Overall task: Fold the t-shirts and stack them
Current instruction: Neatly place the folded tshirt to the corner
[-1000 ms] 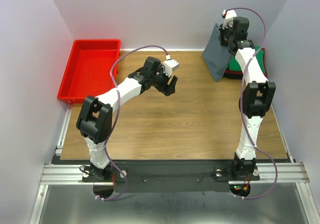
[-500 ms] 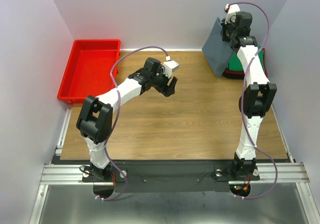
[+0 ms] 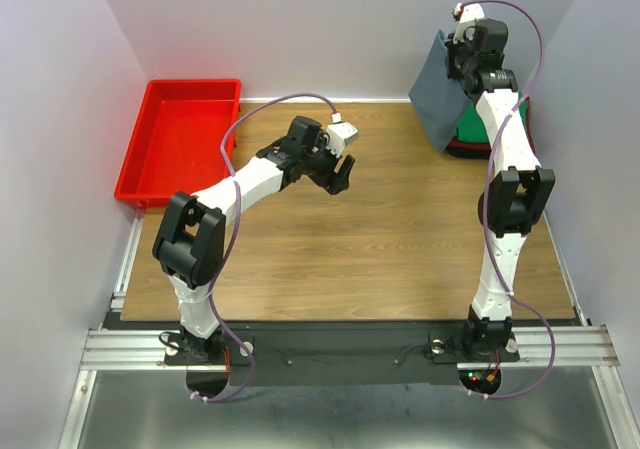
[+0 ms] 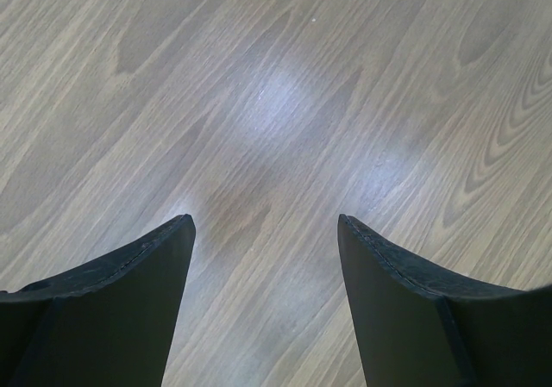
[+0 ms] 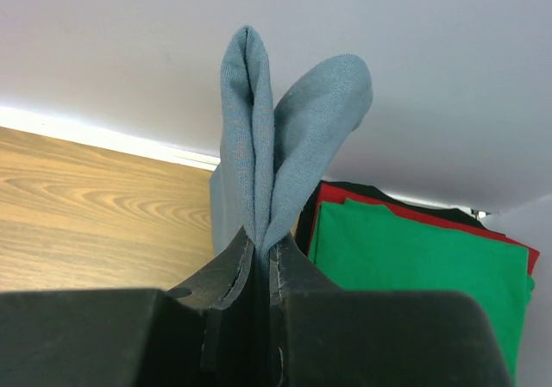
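My right gripper [image 5: 263,247] is shut on the slate blue-grey t-shirt [image 5: 259,137] and holds it high at the table's far right corner [image 3: 438,89]; the cloth hangs down beside the stack. The stack [image 3: 472,129] lies under it: a folded green t-shirt [image 5: 414,258] on top, a red one [image 5: 405,210] and a black one [image 5: 345,190] below. My left gripper [image 4: 263,232] is open and empty, hovering over bare wood near the table's middle [image 3: 343,174].
A red plastic tray [image 3: 180,139] stands at the far left corner, nothing visible in it. White walls close the back and both sides. The wooden table [image 3: 340,249] spreads between the arms.
My right gripper has lifted the blue-grey t-shirt higher and slightly to the right, so it hangs closer to the stack. The left arm has not moved.
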Tool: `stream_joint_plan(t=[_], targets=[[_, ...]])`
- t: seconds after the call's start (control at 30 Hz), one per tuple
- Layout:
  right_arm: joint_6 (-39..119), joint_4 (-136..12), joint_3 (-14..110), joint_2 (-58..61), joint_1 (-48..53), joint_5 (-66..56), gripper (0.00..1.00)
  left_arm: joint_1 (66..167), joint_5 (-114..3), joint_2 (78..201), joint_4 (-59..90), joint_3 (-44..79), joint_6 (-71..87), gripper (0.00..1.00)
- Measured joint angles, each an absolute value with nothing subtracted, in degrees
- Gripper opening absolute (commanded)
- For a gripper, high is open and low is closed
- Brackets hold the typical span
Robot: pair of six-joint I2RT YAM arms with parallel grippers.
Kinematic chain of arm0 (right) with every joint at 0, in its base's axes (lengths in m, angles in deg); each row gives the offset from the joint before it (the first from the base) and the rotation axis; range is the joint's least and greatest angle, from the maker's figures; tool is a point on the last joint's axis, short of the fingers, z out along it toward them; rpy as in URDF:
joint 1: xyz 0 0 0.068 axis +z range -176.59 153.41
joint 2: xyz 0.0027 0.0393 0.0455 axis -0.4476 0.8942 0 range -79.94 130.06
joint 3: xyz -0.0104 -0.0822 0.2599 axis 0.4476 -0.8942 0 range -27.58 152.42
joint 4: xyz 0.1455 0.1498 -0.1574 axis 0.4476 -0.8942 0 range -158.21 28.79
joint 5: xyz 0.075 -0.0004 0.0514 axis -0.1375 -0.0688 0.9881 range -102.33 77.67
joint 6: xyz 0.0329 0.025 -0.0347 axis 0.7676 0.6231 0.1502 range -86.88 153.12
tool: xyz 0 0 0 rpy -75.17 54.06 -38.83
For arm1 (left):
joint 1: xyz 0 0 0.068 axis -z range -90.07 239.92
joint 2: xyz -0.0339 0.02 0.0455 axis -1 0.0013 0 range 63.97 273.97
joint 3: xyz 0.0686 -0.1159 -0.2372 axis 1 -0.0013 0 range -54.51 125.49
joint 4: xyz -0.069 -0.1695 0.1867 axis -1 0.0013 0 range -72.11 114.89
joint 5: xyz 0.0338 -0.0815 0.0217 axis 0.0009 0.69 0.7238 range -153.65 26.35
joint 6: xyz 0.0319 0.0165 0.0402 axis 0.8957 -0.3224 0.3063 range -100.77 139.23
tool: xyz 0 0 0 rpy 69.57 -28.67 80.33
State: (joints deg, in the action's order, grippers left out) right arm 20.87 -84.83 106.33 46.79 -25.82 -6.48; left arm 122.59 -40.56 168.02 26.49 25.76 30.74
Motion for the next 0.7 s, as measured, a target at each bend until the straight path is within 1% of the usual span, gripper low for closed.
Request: stream_joint_plan(t=[0.37,0.7], targets=[[20.9,-85.3,106.8,46.4,-26.6,-7.2,0.01,122.6,-40.5,168.0,26.7,25.8,31.0,0.79],[21.2,-85.7,110.3,46.0,-29.2,-7.4,0.01,122.6,-40.2,168.0,26.8,25.8,31.0,0.79]])
